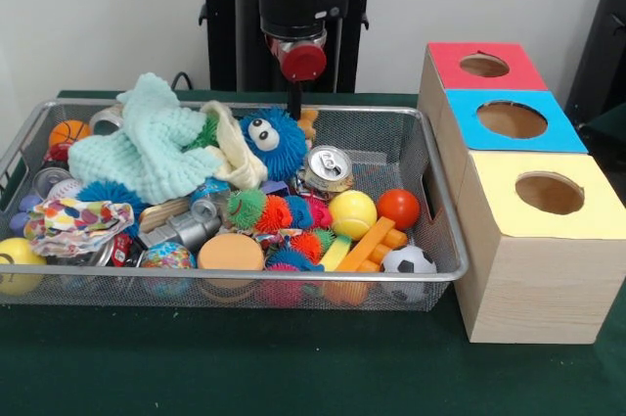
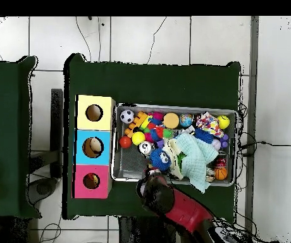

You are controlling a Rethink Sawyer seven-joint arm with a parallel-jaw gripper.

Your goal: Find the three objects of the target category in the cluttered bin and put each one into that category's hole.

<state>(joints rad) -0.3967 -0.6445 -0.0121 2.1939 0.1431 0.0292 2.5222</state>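
Green tabletop w/ mesh bin (image 1: 445,269), blue fuzzy toy (image 1: 271,145) just below jaws (image 1: 294,103) (grip state unclear).

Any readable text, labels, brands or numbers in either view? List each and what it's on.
None readable.
Silver drink can in the wire mesh bin: printing on its side too blurred to read.
Patterned fabric pouch: coloured print, no legible letters.
Red, blue and yellow topped wooden boxes: no labels visible.

We see the wire mesh bin (image 1: 445,250) heaped with toys: a yellow tennis ball (image 1: 352,212), an orange ball (image 1: 398,208), a small soccer ball (image 1: 408,261). Just beside it stand three wooden boxes, holes up: red (image 1: 484,66), blue (image 1: 512,119), yellow (image 1: 549,193).
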